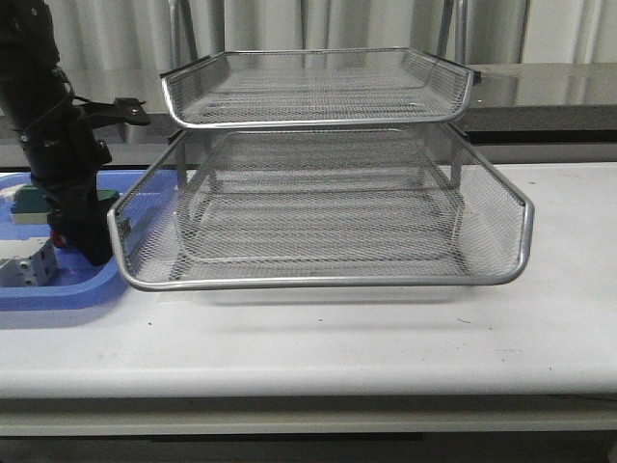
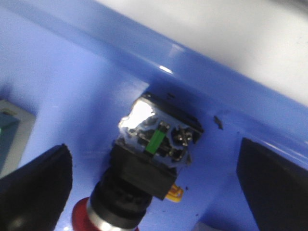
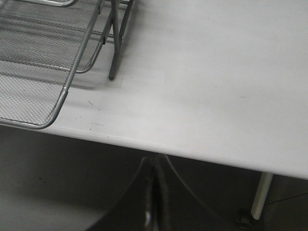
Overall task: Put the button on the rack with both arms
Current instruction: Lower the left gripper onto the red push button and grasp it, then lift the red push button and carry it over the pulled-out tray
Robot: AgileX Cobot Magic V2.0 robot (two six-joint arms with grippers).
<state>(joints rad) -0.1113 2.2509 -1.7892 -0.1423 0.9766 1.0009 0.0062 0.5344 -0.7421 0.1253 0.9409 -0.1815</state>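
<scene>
- White bench (image 1: 318,338) fills the front of the picture, and the rack (image 1: 318,222) stands on it in the middle.
- Two wire-mesh tiers of the rack show in the front view: a wide low one, and a smaller one above it, set further back.
- Just left of the rack lies a flat blue tray (image 1: 48,289), touching the bench.
- Down into the blue tray, close beside the rack's left edge, reaches the black left arm (image 1: 58,145).
- The left pincer (image 2: 154,187) is open, with one dark finger (image 2: 33,187) on each side of the button (image 2: 144,168), and neither finger touches it.
- The button lies on the floor of the blue tray, near the tray's wall, left of the rack.
- Its red head (image 2: 82,216) points toward the pincer, and its back block with a green bit faces the tray wall.
- A grey block (image 1: 24,265) and a green-topped block (image 1: 34,204) also sit in the blue tray.
- The right pincer (image 3: 153,202) is closed, with its two fingers pressed together and holding nothing.
- It hangs off the edge of the bench, to the right of the rack's corner and well apart from it.
</scene>
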